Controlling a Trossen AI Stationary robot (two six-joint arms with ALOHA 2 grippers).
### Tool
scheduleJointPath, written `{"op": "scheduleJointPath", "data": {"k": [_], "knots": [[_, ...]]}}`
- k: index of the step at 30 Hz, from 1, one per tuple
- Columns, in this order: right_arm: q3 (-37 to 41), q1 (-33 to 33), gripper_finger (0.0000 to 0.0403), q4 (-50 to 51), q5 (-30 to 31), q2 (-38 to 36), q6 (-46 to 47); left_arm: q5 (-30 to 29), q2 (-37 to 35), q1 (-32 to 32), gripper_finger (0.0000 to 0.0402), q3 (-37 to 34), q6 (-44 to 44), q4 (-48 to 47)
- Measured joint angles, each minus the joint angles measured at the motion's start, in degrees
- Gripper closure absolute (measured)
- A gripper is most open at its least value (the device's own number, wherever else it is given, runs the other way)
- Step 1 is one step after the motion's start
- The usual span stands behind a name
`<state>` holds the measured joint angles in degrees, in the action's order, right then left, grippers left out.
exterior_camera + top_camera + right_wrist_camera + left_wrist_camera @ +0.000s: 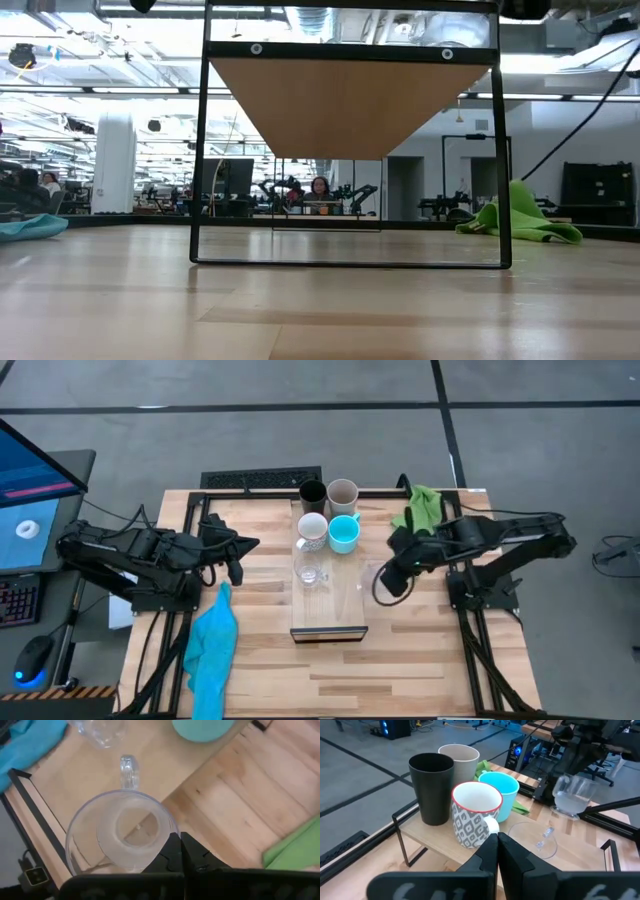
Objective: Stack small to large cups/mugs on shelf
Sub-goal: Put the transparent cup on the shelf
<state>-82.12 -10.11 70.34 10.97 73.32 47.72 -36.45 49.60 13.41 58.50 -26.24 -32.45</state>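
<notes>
Wooden table (420,660), shelf (345,600) running down its middle. Four cups cluster at the far end: black (312,493), beige (343,492), white (312,528), turquoise (344,534). One glass (310,570) stands just nearer. My right gripper (179,840) pinches the second glass (120,837) by its rim, lifted right of the shelf, probably for stacking. Left gripper (497,842) waits closed, empty, left of the shelf.

No legible text, label, brand, number or sign anywhere on the table, shelf, cups or cloths. Lit screen (30,500) at the left of the high view too small to read. Distant room fixtures in the low view likewise unreadable.
</notes>
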Motion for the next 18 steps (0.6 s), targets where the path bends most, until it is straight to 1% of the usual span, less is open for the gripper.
{"op": "scheduleJointPath", "data": {"k": [5,8,14,18], "knots": [[-3.7,0.8,0.0403,1.0,-0.6,4.6,-4.8,0.0,0.0,0.0,0.0401,0.0,0.0,-0.6],[-7.4,2.5,0.0403,1.6,-0.6,7.9,-9.0,0.0,0.0,0.0,0.0402,0.0,0.0,-1.1],[-14.7,6.2,0.0403,6.6,-0.4,14.7,-16.8,0.0,0.0,0.0,0.0401,0.0,0.0,-1.2],[-18.1,7.0,0.0403,6.8,-0.6,18.0,-20.3,0.1,0.0,0.0,0.0401,0.0,0.0,-1.2]]}}
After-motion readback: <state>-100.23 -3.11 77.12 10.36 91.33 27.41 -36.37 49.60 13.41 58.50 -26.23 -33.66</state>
